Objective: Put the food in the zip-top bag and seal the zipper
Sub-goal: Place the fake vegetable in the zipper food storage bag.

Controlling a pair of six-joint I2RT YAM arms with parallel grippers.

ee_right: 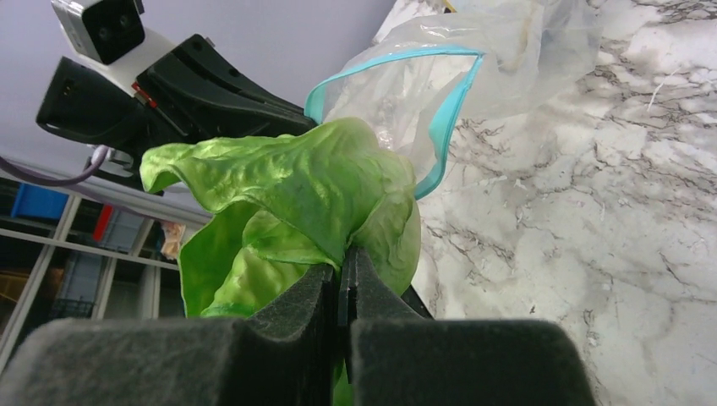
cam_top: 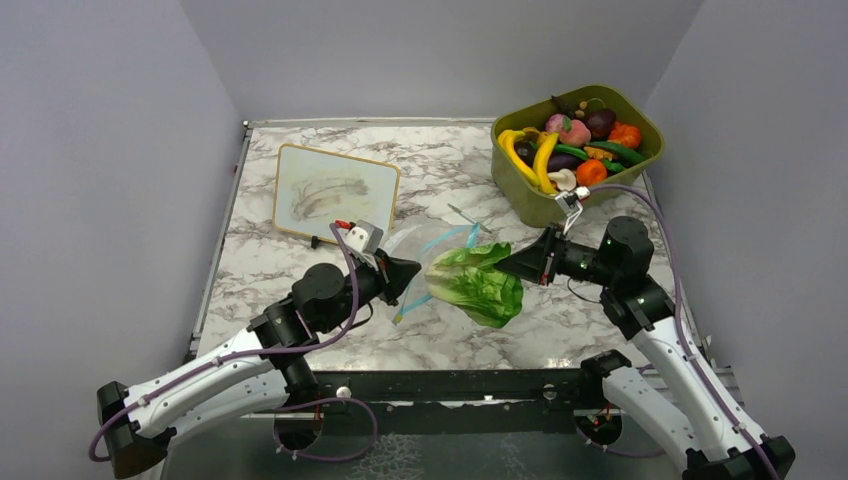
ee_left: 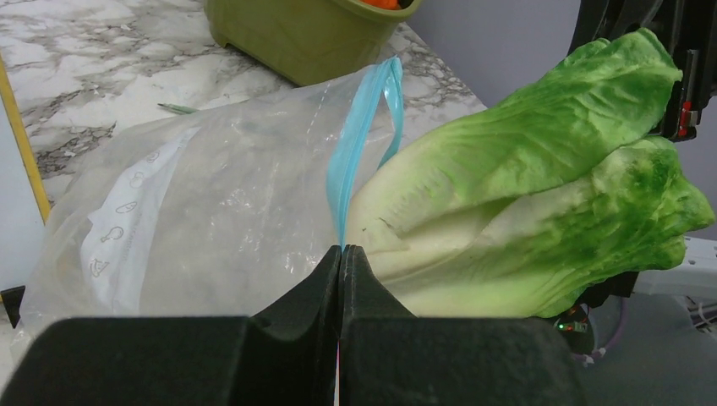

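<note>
- One piece of food, the lettuce (ee_left: 541,194), hangs above the table between the arms. Its pale base is at the mouth of the zip-top bag (ee_left: 211,203); whether it is inside yet I cannot tell.
- The right gripper (ee_right: 347,262) is clenched on a leaf edge only. That floppy hold could bend or slip as the lettuce is pushed.
- The lettuce looks broad against the mouth, so it may shove the soft bag away instead of entering.
- The left gripper (ee_left: 340,258) is clamped on the zipper (ee_left: 355,144), and such a thin strip could pull free.
- The other food lies in the tub (cam_top: 535,205), well apart, and the zipper is unsealed.
</note>
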